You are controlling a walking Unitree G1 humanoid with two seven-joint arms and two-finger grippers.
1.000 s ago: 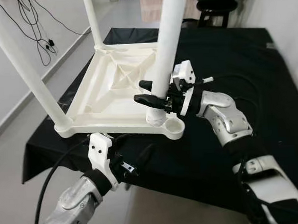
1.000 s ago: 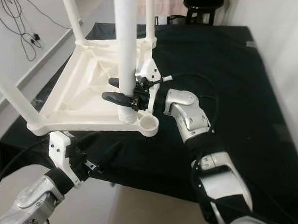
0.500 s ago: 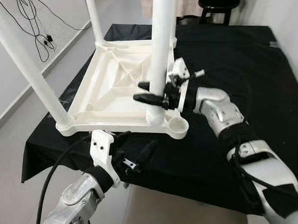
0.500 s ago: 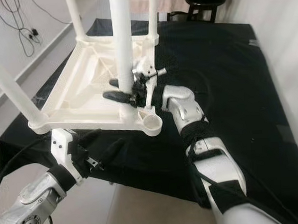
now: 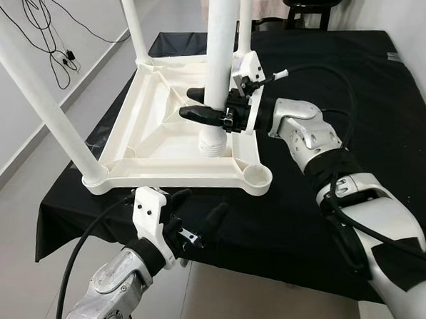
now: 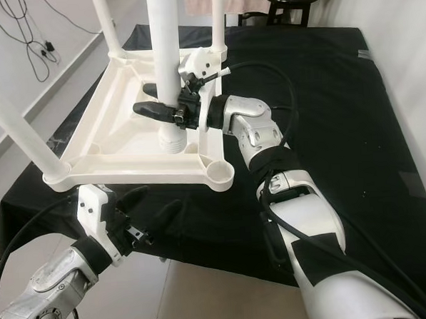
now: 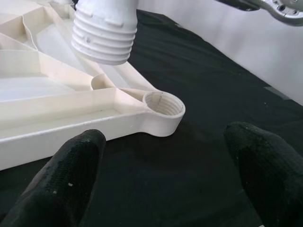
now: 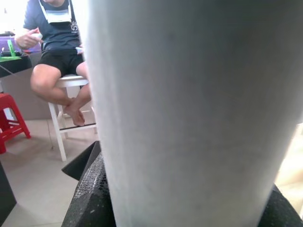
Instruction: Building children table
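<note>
Loose leg [image 5: 218, 52] upright in the right claw [image 5: 210, 106], fingers clamped on either side of it. Threaded end [image 7: 105, 32] hangs above the inverted frame's interior, near but not in the open corner socket [image 7: 164, 105]. Frame [image 5: 154, 134] lies upside down on the tabletop [image 5: 352, 81], three legs already standing in other corners. Left claw [image 7: 161, 175] below the frame's near edge, fingers spread wide, holding nothing. Tabletop covered by black cloth. Cables [image 5: 46, 39] hanging down the wall at left. Person [image 8: 59, 52] seated on a white stool; red stool [image 8: 12, 118] beside.
</note>
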